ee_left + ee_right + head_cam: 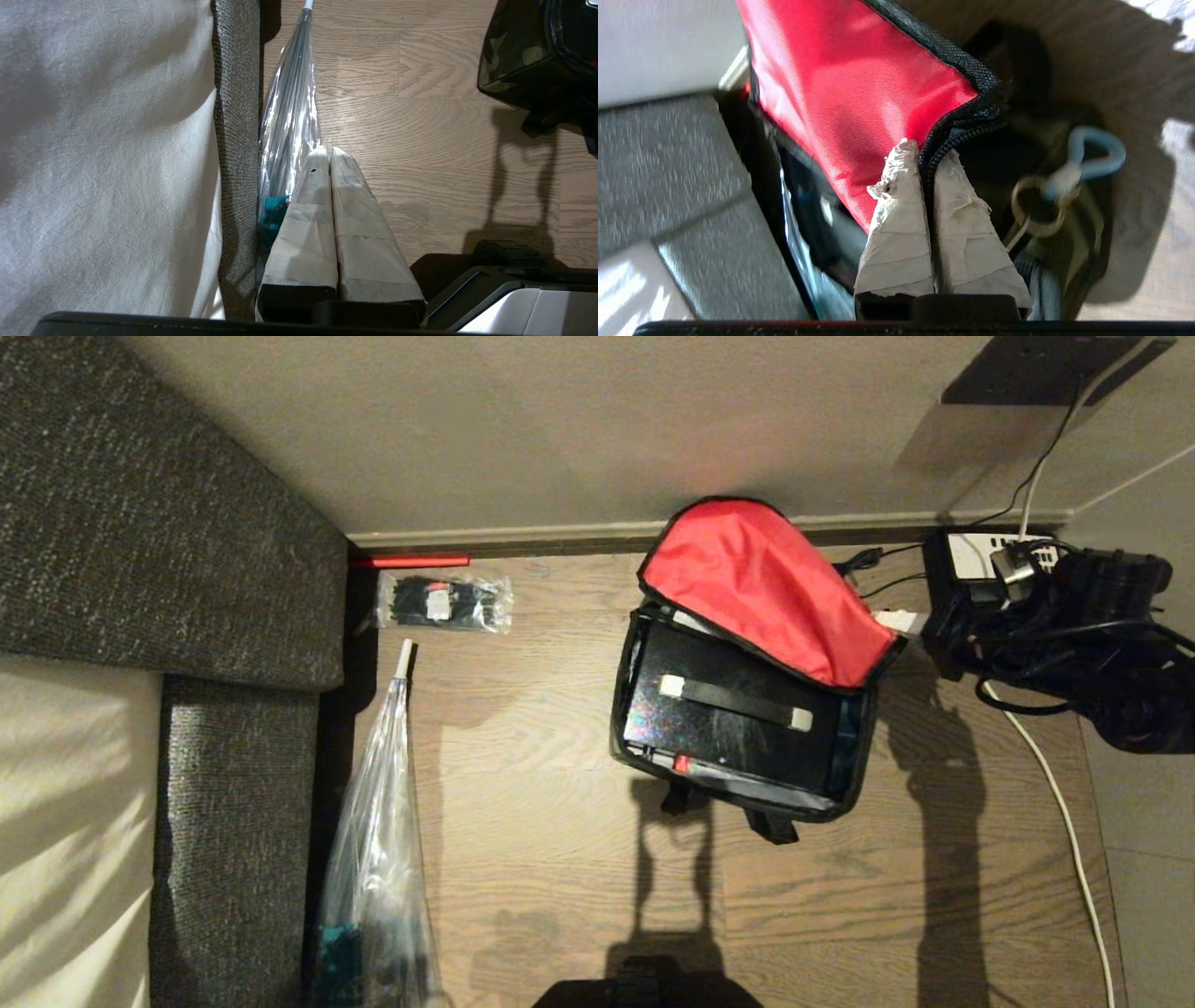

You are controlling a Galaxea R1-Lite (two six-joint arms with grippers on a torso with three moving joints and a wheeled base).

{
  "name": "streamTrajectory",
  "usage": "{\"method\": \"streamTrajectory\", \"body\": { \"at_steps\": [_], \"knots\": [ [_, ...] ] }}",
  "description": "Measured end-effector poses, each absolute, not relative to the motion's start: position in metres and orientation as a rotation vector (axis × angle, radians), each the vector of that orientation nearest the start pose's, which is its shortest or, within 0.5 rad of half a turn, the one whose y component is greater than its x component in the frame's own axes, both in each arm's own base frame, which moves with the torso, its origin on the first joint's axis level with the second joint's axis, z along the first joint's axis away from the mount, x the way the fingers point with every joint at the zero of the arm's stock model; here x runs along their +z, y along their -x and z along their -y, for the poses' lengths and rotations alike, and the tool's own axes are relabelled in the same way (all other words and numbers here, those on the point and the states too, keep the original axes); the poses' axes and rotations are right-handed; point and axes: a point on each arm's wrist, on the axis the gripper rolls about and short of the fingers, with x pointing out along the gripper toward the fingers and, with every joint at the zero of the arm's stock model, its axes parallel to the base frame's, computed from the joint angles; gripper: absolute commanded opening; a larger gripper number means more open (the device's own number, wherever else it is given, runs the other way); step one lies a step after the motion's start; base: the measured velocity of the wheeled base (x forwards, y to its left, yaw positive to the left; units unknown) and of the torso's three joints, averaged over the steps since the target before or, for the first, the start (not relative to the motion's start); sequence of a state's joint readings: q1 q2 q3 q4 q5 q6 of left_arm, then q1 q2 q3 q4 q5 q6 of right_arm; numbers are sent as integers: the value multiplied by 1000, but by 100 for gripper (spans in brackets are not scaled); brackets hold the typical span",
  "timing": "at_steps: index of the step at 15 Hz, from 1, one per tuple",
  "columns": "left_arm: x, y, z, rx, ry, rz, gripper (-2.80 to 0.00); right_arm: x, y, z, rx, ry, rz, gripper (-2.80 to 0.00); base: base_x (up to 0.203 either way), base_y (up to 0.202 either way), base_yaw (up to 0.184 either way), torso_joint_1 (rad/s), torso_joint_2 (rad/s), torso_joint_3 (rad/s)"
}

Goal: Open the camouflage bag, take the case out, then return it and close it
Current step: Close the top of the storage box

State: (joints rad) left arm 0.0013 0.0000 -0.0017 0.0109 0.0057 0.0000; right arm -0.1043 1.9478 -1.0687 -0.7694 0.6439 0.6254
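The head view looks almost straight down from high up onto the wooden floor [560, 859], with the wall at the top and the sofa [168, 523] on the left. The left wrist view sits low by the sofa [236, 140], looking along the floor [420, 140] past the left gripper [327, 153] toward the bag [537, 51]; both views share the umbrella [378, 840] and the bag [747, 709]. The right wrist view sits very close behind the right gripper [924, 154], facing the red lining [859, 84] at the lid's zip edge
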Motion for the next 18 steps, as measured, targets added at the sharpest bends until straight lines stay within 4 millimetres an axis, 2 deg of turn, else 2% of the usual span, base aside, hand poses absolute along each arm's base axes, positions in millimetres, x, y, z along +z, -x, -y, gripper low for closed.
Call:
{"method": "streamTrajectory", "body": {
  "at_steps": [4, 9, 15, 16, 18],
  "knots": [
    [75, 23, 0, 7, 0, -9, -280, 167, -359, 23, 511, -569, -314, -280, 0, 0, 0, 0, 0, 0],
    [75, 23, 0, 7, 0, -9, -280, 167, -343, 21, 552, -531, -316, -280, 0, 0, 0, 0, 0, 0],
    [75, 23, 0, 7, 0, -9, -280, 156, -317, 17, 601, -463, -385, -280, 0, 0, 0, 0, 0, 0],
    [75, 23, 0, 7, 0, -8, -280, 156, -314, 16, 602, -460, -386, 0, 0, 0, 0, 0, 0, 0],
    [75, 23, 0, 7, 0, -9, -280, 152, -308, 15, 601, -448, -401, 0, 0, 0, 0, 0, 0, 0]
  ]
}}
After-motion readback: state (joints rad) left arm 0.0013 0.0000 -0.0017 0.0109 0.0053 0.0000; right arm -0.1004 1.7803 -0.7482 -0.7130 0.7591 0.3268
